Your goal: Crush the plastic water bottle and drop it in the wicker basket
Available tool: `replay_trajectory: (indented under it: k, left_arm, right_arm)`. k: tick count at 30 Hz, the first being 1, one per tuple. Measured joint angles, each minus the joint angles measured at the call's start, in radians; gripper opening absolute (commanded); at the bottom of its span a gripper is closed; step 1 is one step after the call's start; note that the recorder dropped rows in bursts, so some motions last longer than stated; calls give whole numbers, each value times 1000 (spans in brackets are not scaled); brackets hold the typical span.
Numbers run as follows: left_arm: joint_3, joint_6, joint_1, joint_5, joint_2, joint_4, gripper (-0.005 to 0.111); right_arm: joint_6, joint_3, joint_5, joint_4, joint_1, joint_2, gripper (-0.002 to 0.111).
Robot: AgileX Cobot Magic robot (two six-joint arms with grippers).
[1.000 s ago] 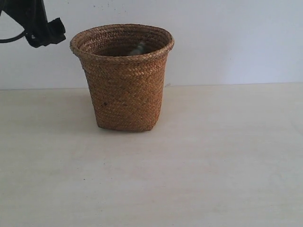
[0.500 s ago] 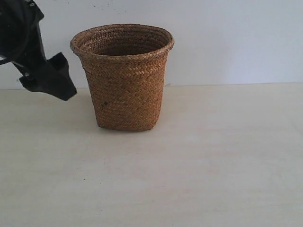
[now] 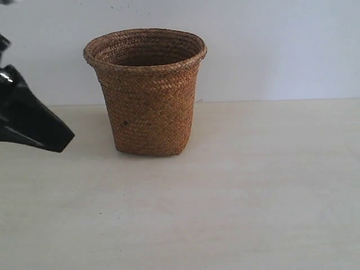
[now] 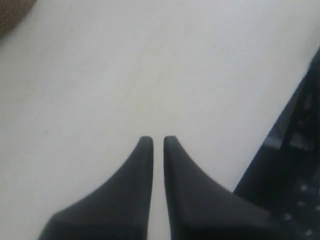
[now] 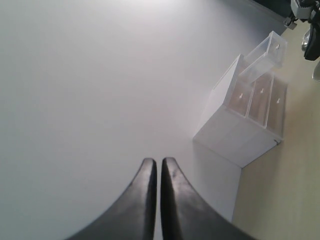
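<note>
The brown wicker basket (image 3: 147, 93) stands upright on the pale table (image 3: 236, 185), left of the middle. The plastic water bottle shows in no view, and from here I cannot see into the basket past its rim. My left gripper (image 3: 66, 136) is a black shape at the left edge, high over the table, left of the basket and apart from it. In the left wrist view that gripper (image 4: 158, 140) is shut, with only a thin slit between its fingers and nothing in it. My right gripper (image 5: 158, 162) is shut and empty, facing a white surface. It is out of the exterior view.
A clear plastic drawer unit (image 5: 250, 120) stands beyond the right gripper. A dark machine frame (image 4: 295, 165) fills one side of the left wrist view, and a brown sliver of the basket (image 4: 10, 12) shows in its corner. A white wall (image 3: 270, 50) backs the table.
My left gripper has moved from beside the basket's rim towards the exterior camera and slightly down. A pale glint inside the rim one second ago no longer shows.
</note>
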Motion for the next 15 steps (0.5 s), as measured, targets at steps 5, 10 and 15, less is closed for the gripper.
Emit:
replay_trajectory:
  k: [5,10,15]
  left_arm:
    - [130,62,0,-101,-269,-165,4]
    - [305,75,0,-218,-526,-199,4]
    - [503,75,0,-329,-740,-231,4]
  right_arm:
    - [0,0,0,2,0,0,0]
    - [0,0,0,2,0,0,0]
    - [0,0,0,2,0,0,0]
